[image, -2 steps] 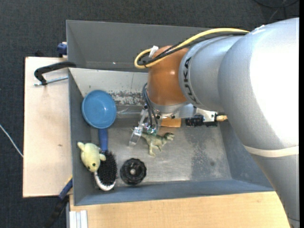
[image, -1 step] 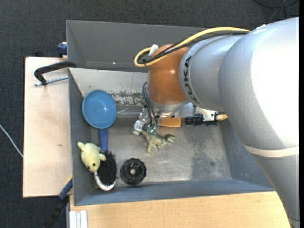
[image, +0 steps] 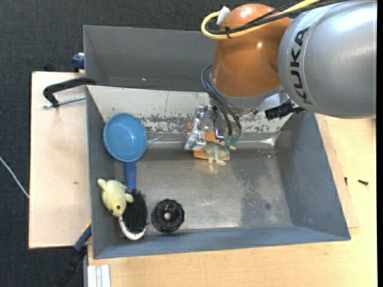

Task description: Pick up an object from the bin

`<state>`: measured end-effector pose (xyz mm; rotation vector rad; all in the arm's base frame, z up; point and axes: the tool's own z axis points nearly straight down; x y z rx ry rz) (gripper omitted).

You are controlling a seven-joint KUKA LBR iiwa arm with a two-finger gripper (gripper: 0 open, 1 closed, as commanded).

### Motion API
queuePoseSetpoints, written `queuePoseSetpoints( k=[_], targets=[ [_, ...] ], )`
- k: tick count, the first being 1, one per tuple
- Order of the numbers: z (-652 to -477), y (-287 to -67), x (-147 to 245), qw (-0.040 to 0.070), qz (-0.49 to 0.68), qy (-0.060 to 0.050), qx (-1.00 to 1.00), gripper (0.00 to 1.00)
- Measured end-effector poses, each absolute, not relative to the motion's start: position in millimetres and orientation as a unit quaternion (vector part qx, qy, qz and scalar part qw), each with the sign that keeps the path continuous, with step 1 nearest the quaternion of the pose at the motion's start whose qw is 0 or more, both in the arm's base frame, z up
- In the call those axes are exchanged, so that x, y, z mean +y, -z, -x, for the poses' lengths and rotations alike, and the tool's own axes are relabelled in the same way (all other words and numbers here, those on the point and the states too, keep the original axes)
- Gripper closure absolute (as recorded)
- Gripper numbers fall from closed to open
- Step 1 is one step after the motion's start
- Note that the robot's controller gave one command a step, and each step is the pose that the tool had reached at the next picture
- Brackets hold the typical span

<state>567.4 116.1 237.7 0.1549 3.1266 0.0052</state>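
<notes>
1. Step in hand: grasp, just short of the lift. The arm [image: 335, 46] reaches into the bin [image: 311, 178] from the right and sets the gripper [image: 212, 143] at the middle of the back wall, low over the floor. The fingers [image: 194, 137] stand narrow, with a small orange and yellow-green toy [image: 216, 154] showing between and just below them. They appear closed on it. Whether the toy is clear of the floor cannot be told.

2. Next move: a straight vertical lift. The back wall lies just behind the gripper, so any drift to the rear risks a scrape. The hold looks to be on the upper part of the toy only. The grip should therefore be kept firm and the rise free of swing.

3. Room: the floor in front of and to the right of the gripper is bare metal, giving free travel upward and forward.

4. Other contents, all well apart at the left and front left:
- blue scoop [image: 124, 137], bowl against the left wall
- black brush [image: 136, 214], at the front wall
- yellow duck [image: 114, 196], touching the brush
- black round cap [image: 167, 215], just beside the brush

None of them obstructs the lift.
</notes>
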Motion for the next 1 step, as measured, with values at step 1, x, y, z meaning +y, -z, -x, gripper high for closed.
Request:
queuePoseSetpoints(
  k=[1],
  targets=[
    [-575.6,-300.6,106.0,0.005,0.165,0.000,0.986,1.00]
  ],
)
